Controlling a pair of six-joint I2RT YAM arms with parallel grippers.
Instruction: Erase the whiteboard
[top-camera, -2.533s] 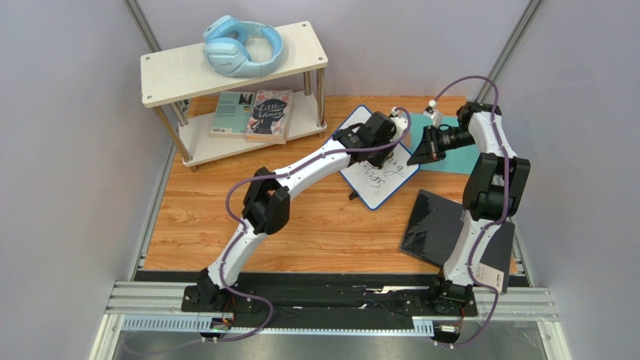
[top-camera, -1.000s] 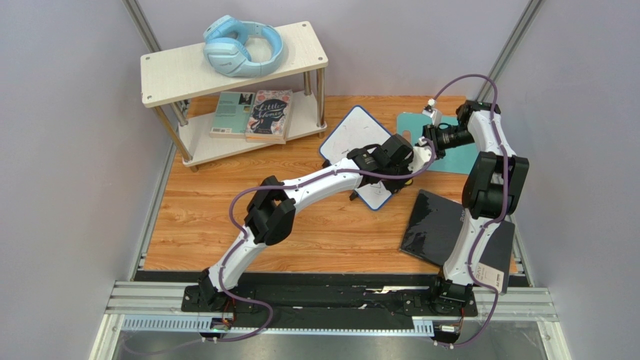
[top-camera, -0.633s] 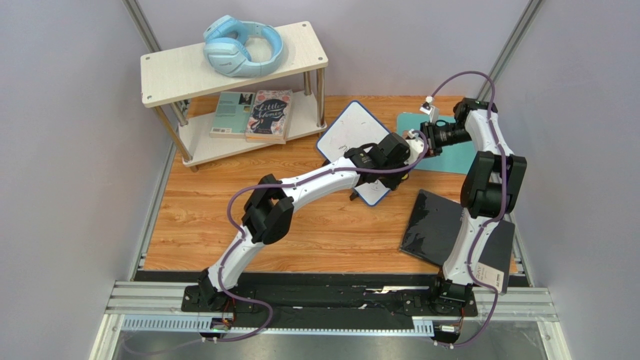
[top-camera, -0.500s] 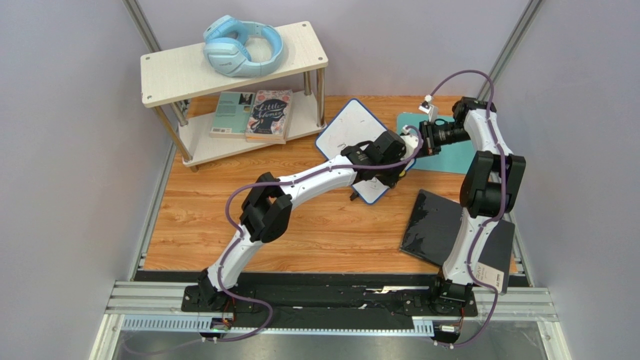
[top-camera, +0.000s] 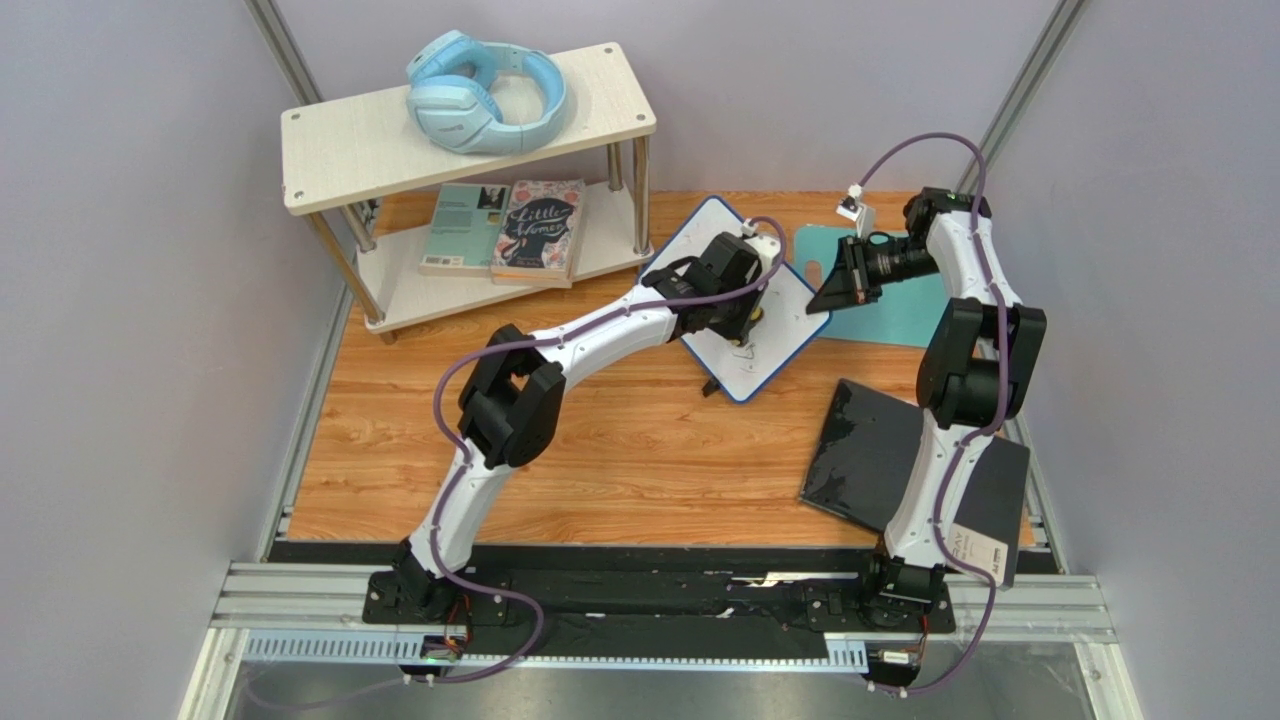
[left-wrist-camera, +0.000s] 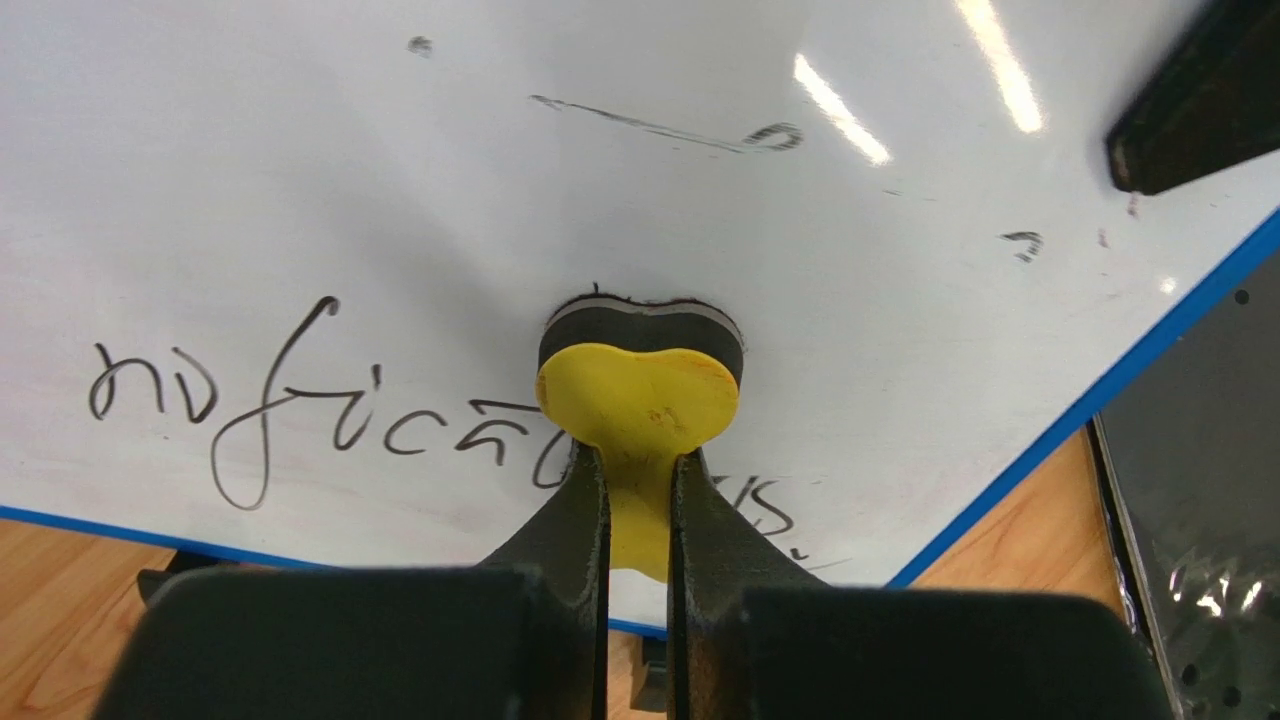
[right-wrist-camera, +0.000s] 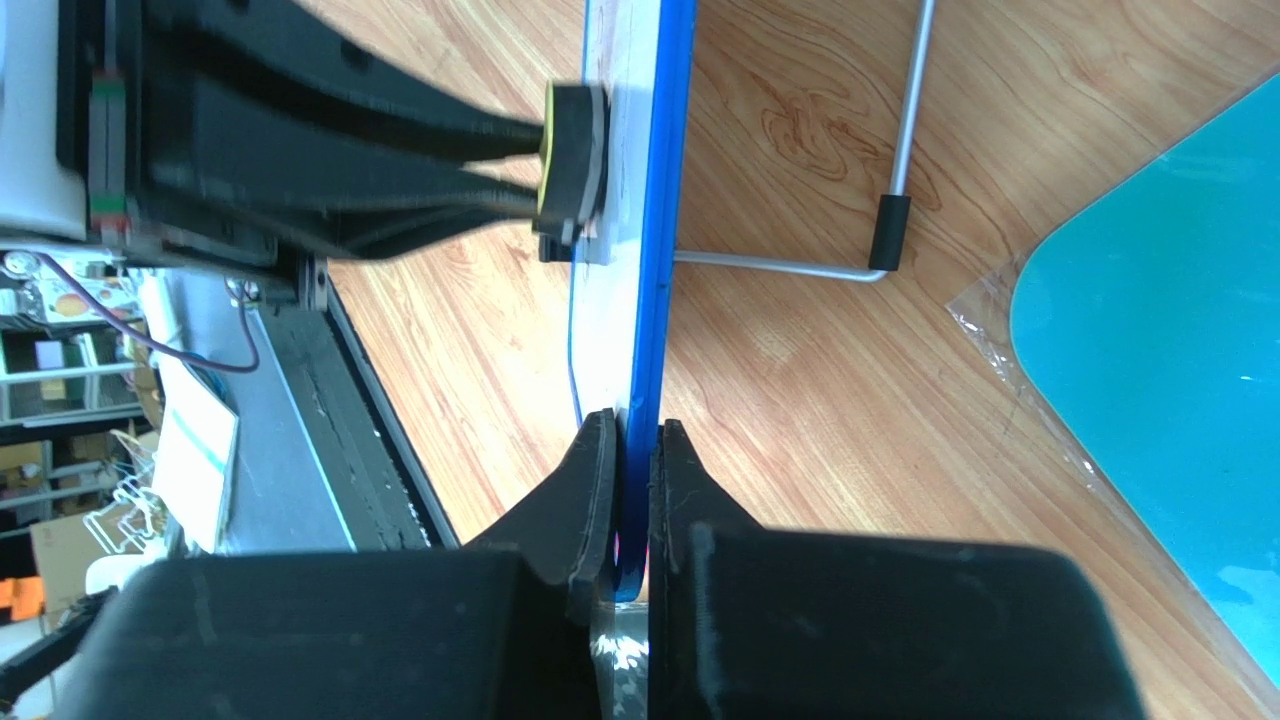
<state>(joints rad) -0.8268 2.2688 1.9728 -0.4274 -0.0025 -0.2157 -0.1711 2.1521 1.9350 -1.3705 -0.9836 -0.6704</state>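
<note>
Both pinching, left gripper (left-wrist-camera: 639, 465) nipping yellow eraser (left-wrist-camera: 639, 393), slid farther left across whiteboard (left-wrist-camera: 376, 195), right gripper (right-wrist-camera: 634, 435) clamping its edge

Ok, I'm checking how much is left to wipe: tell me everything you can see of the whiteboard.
The whiteboard is glossy white with a thin blue frame, propped on a wire stand. Dark handwriting runs along one edge, stray marks elsewhere. The left pincer presses a yellow eraser against its face; the right pincer clamps its edge.
</note>
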